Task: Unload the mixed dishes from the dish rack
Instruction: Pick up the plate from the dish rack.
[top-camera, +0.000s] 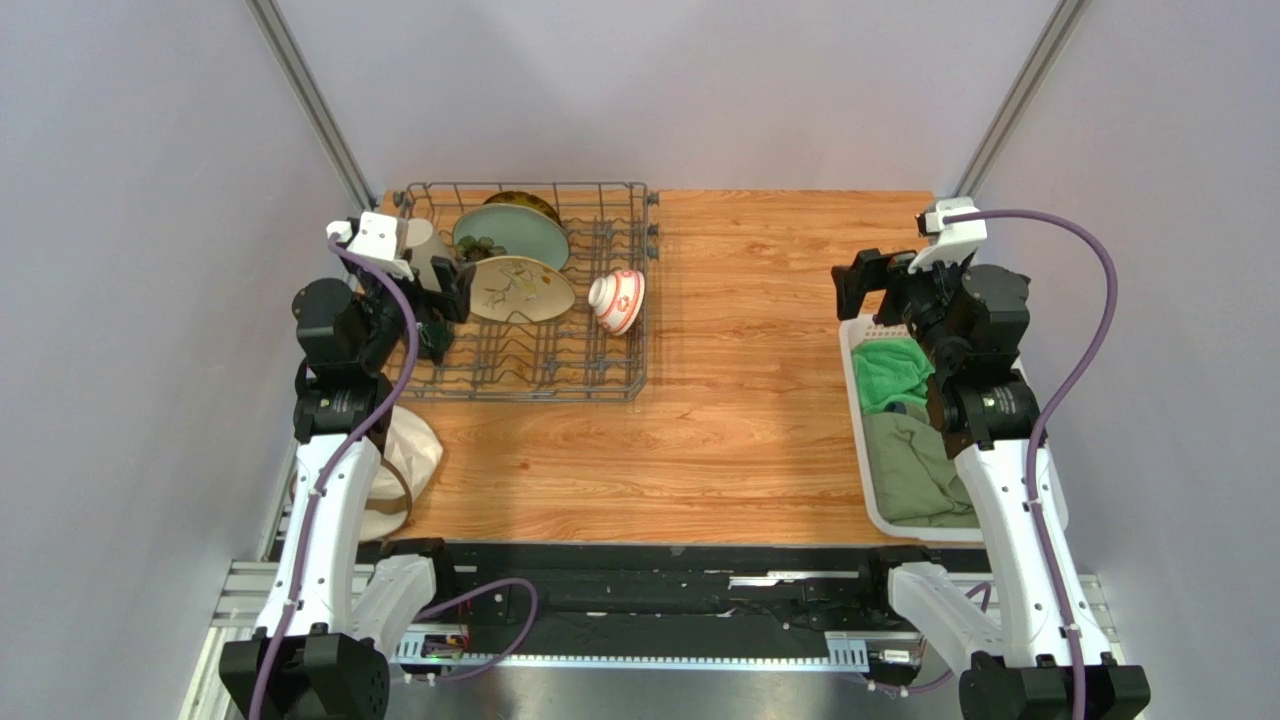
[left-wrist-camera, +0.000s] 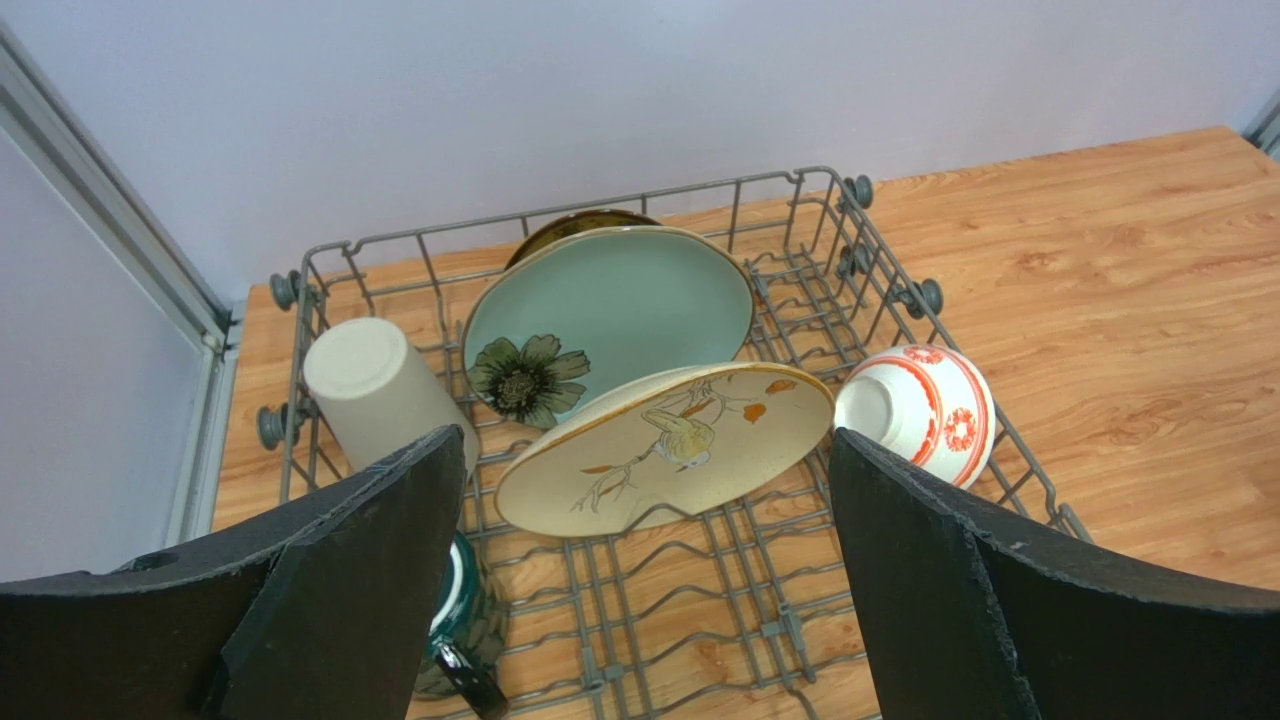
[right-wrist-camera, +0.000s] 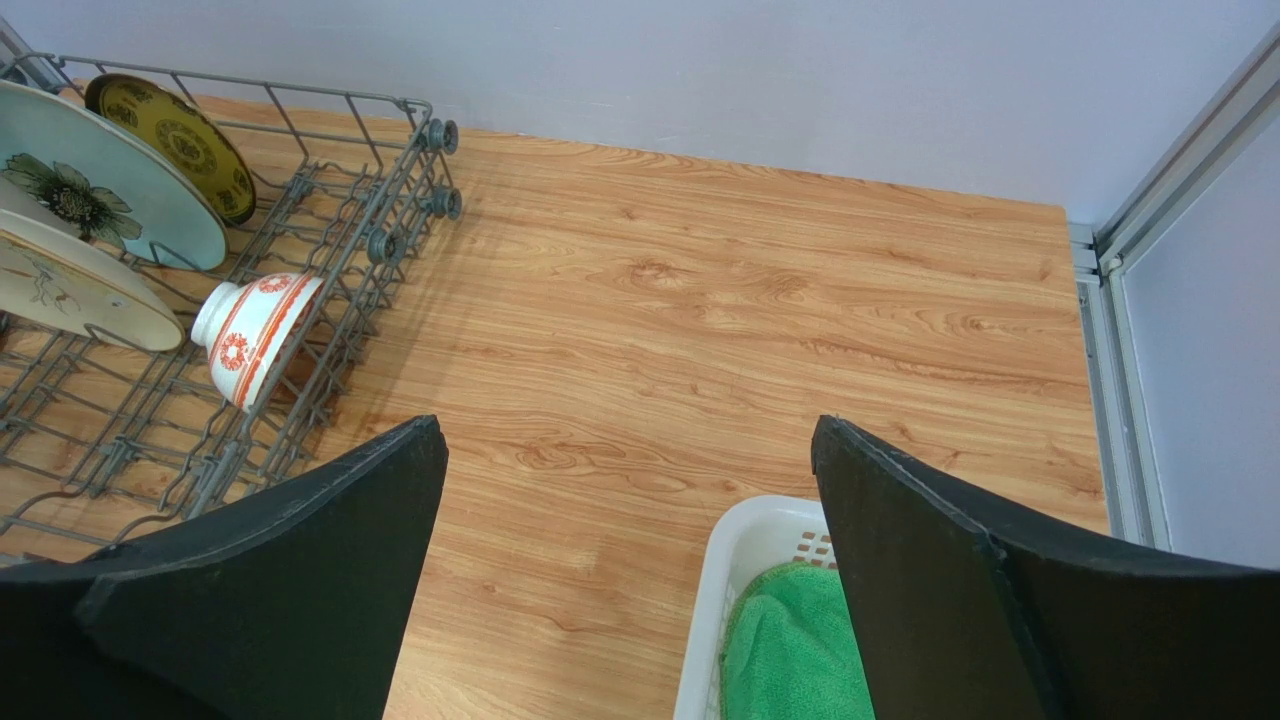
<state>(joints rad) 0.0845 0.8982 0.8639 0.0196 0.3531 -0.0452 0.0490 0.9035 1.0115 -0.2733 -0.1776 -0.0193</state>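
The grey wire dish rack (top-camera: 526, 395) stands at the table's back left. Leaning in it are a yellow-and-dark patterned plate (left-wrist-camera: 579, 225), a pale green flowered plate (left-wrist-camera: 616, 308) and a cream plate (left-wrist-camera: 669, 447). A red-and-white bowl (left-wrist-camera: 920, 410) lies on its side at the rack's right. A beige cup (left-wrist-camera: 376, 390) stands upside down at the left, with a dark green mug (left-wrist-camera: 466, 615) below it, half hidden by a finger. My left gripper (left-wrist-camera: 646, 438) hovers open over the rack's near-left part, holding nothing. My right gripper (right-wrist-camera: 628, 428) hangs open and empty above the table at the right.
A white slotted basket (top-camera: 860, 435) with green cloths (top-camera: 894, 375) sits along the right edge, under the right arm. A pale bundle (top-camera: 409, 450) lies at the left edge beside the left arm. Bare wood (top-camera: 736, 375) lies between the rack and the basket.
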